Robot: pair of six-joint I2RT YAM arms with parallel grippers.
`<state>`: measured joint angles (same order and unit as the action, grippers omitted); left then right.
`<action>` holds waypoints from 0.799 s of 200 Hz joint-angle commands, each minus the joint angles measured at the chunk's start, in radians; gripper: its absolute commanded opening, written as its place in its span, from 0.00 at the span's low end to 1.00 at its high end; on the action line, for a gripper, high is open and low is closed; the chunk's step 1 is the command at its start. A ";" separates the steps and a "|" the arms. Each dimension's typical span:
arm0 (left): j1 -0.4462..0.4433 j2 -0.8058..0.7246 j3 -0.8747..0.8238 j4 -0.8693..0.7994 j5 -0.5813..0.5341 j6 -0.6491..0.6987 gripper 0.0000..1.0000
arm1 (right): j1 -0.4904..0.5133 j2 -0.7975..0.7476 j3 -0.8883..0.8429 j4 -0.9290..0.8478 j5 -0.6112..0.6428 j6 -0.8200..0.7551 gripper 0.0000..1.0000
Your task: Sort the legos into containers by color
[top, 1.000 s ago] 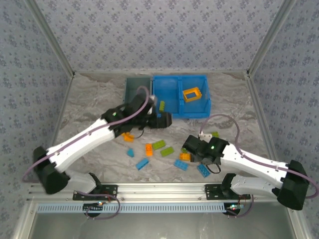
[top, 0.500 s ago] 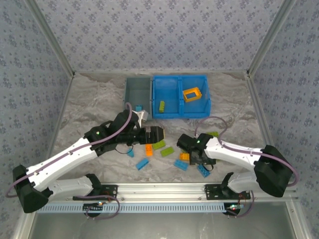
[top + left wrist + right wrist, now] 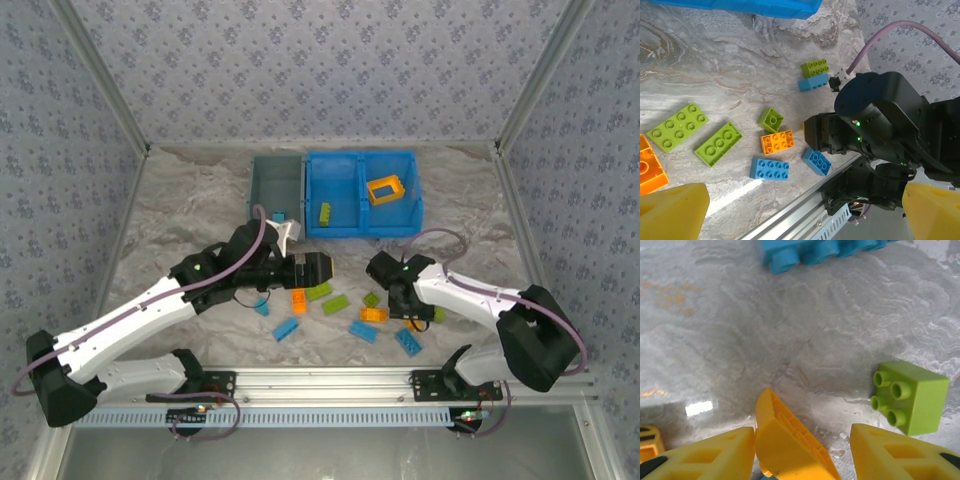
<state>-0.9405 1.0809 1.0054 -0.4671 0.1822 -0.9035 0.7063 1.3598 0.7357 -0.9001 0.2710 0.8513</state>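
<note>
Several legos lie loose on the marble table: orange [image 3: 298, 300], lime green [image 3: 318, 291], blue [image 3: 287, 328] and others around them. The grey-blue container [image 3: 272, 178] holds a blue brick [image 3: 278, 215]. The bright blue container [image 3: 362, 157] has a green brick [image 3: 324, 212] in its left compartment and the orange frame [image 3: 384, 190] in its right one. My left gripper [image 3: 322, 267] [image 3: 805, 195] hovers wide open and empty. My right gripper [image 3: 408, 312] [image 3: 802, 440] is down at the table, jaws apart around a tilted orange brick [image 3: 790, 445] that touches only the left finger [image 3: 705, 455].
Close to the right gripper are a small green brick [image 3: 910, 397], a blue brick [image 3: 815, 250], an orange brick [image 3: 777, 142] and two blue ones [image 3: 770, 169] [image 3: 816, 161]. The table's front rail [image 3: 320, 378] runs just in front of them. The two arms sit close together mid-table.
The left arm drew back from the grey-blue container, leaving a blue brick in it, then held still. The right gripper moved down and its jaws narrowed around the orange brick.
</note>
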 commanded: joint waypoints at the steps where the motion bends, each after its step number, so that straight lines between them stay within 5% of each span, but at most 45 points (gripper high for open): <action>1: -0.014 0.016 0.042 0.033 0.017 -0.003 0.99 | -0.042 0.002 -0.011 0.007 0.002 -0.024 0.54; 41: -0.044 0.034 0.041 0.030 0.017 0.006 0.99 | -0.047 -0.073 -0.047 0.050 -0.050 -0.006 0.55; 92: -0.202 0.030 -0.025 0.049 -0.026 0.046 0.99 | -0.056 -0.126 -0.102 0.058 -0.124 -0.018 0.57; 160: -0.239 0.023 -0.091 0.116 -0.060 0.025 0.98 | -0.066 0.007 -0.058 0.070 -0.131 -0.059 0.44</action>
<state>-1.1740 1.1149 0.8974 -0.4049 0.1459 -0.8841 0.6472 1.3231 0.6460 -0.8272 0.1509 0.8135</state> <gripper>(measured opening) 0.983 0.462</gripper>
